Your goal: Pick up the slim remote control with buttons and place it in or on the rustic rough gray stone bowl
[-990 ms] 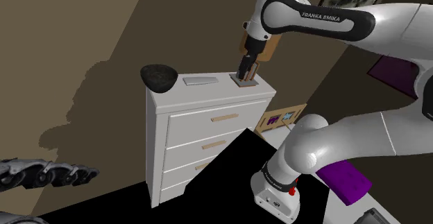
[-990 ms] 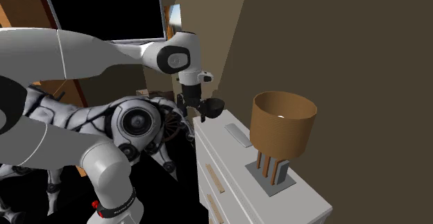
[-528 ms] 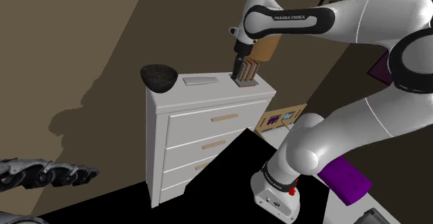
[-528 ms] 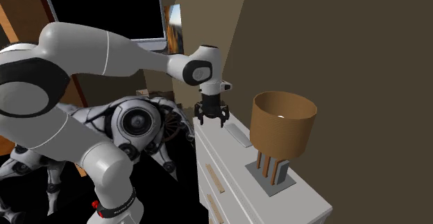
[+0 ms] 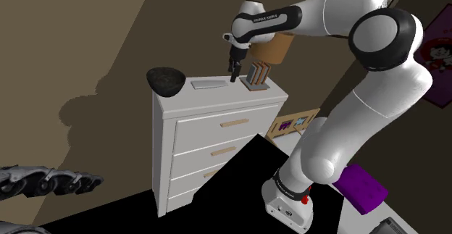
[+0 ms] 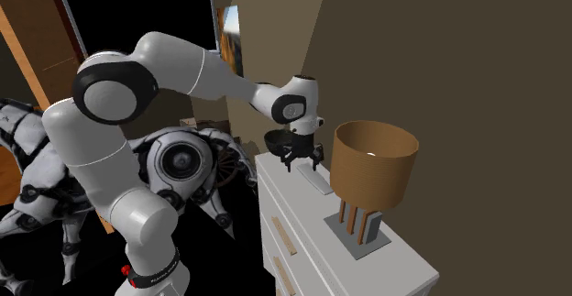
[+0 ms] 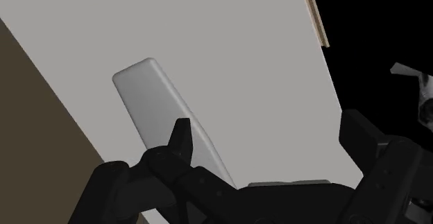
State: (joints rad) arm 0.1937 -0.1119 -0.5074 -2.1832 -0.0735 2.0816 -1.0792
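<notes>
Risk was mis-centring: my gripper point(image 7: 267, 129) hung open over the dresser point(image 5: 217, 124) top, one finger above the remote point(image 7: 163, 112), not straddling it. Dropping straight down could've jabbed it or skidded it twd the edge. Remote lay flat btw the bowl point(image 5: 165, 80) at one corner and the lamp point(image 5: 262, 72), close by.

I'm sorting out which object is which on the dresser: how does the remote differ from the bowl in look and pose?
The remote is pale grey, while the bowl is nearly black. The remote is a slim, flat slab lying down; the bowl is rounded and stands taller. The bowl sits at the corner at the shoulder view's left, and the remote lies nearer the middle. Both rest on top of the white dresser.
</notes>
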